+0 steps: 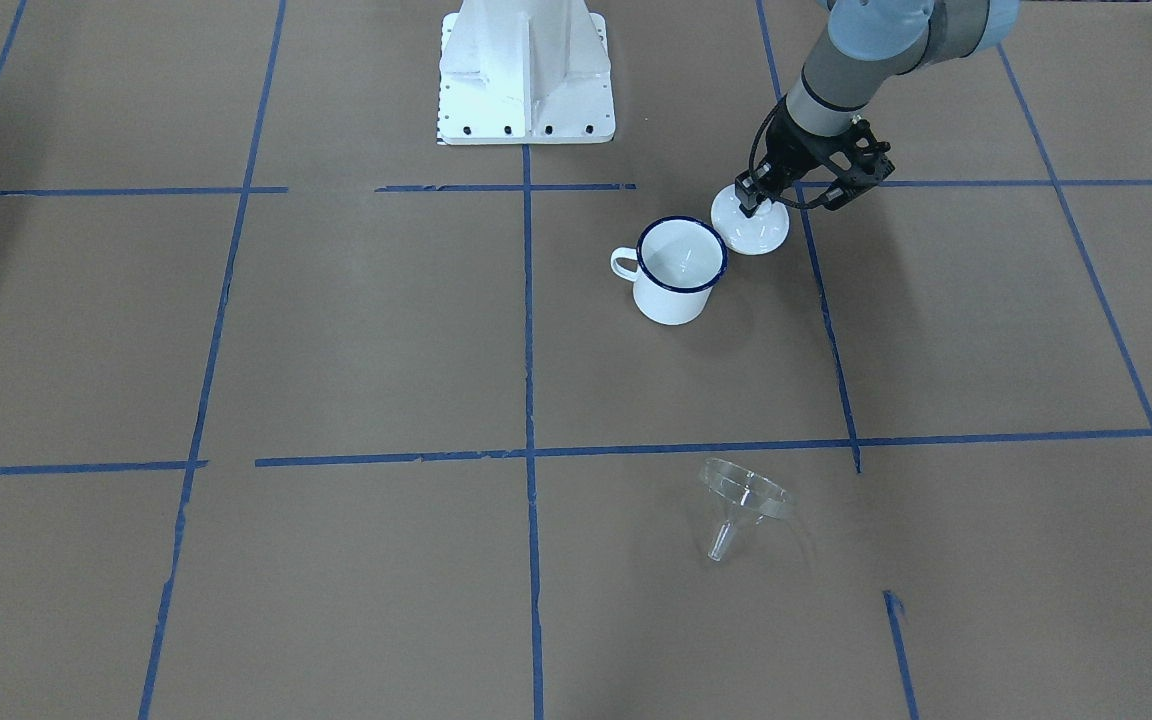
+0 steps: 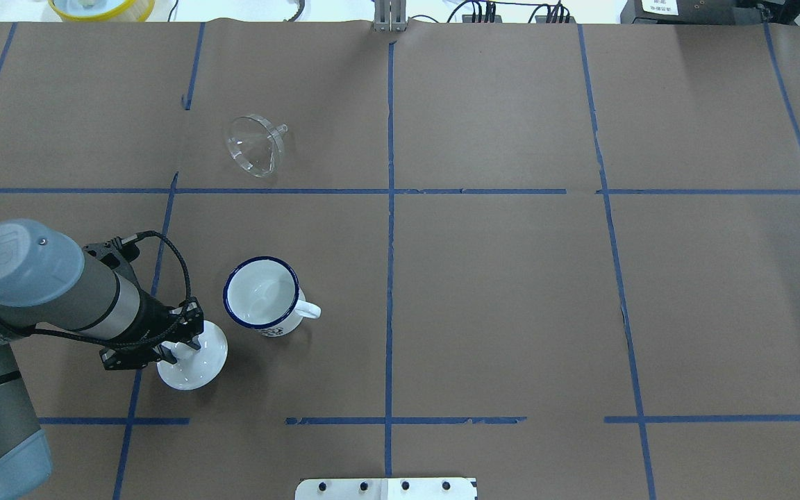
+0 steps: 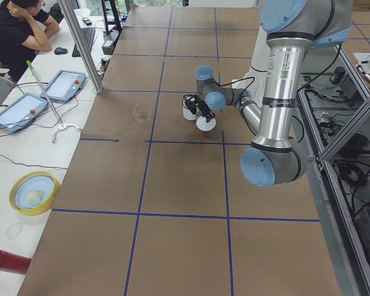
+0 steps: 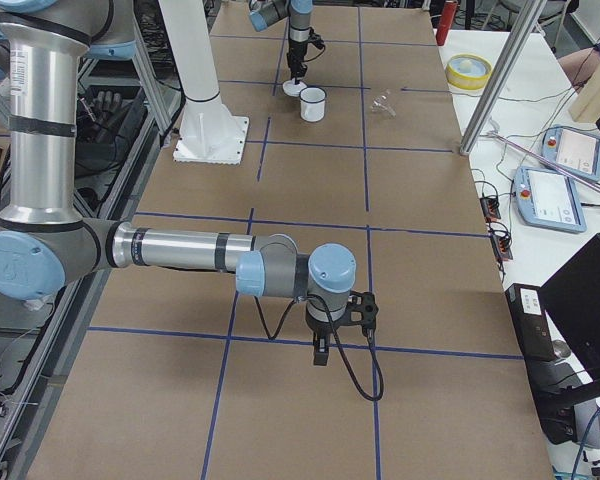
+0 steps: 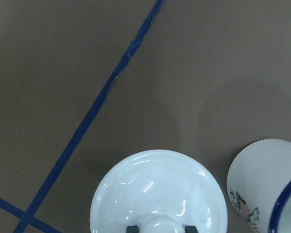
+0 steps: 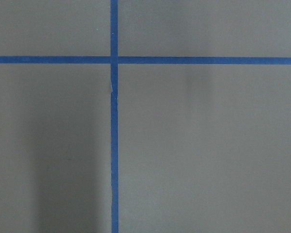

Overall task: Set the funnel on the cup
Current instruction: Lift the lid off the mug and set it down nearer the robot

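Note:
The clear funnel (image 1: pixel 744 500) lies on its side on the brown table, far from the robot and apart from everything; it also shows in the overhead view (image 2: pixel 255 146). The cup (image 1: pixel 678 270) is a white mug with a blue rim. It stands upright and open, and I see nothing inside it (image 2: pixel 262 295). A round white knobbed lid (image 1: pixel 764 232) hangs just above the table right beside the mug. My left gripper (image 1: pixel 748 203) is shut on the lid's knob; in the left wrist view its fingers flank the knob (image 5: pixel 160 224). My right gripper (image 4: pixel 321 355) hangs low over bare table far away; it is open.
The robot's white base (image 1: pixel 526 75) stands behind the mug. Blue tape lines (image 1: pixel 528 330) divide the table. A yellow bowl (image 3: pixel 34 192) and tablets lie on the side bench, where an operator (image 3: pixel 21 31) sits.

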`<act>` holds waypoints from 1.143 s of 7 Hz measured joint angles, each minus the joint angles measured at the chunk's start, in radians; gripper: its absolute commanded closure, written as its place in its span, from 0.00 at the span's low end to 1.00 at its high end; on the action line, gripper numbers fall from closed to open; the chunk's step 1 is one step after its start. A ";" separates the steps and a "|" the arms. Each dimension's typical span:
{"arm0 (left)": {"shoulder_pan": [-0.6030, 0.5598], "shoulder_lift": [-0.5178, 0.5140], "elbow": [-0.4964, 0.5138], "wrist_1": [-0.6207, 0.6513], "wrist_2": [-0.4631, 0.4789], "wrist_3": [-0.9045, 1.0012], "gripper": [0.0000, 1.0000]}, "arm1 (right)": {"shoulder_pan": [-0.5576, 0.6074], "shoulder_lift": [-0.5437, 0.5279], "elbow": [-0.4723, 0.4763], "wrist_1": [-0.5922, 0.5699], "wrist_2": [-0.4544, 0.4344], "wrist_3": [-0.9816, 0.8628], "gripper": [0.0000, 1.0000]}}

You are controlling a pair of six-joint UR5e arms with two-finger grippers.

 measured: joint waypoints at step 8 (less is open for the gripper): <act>0.015 0.035 0.046 -0.017 0.011 0.005 0.00 | 0.000 0.000 0.000 0.000 0.000 0.000 0.00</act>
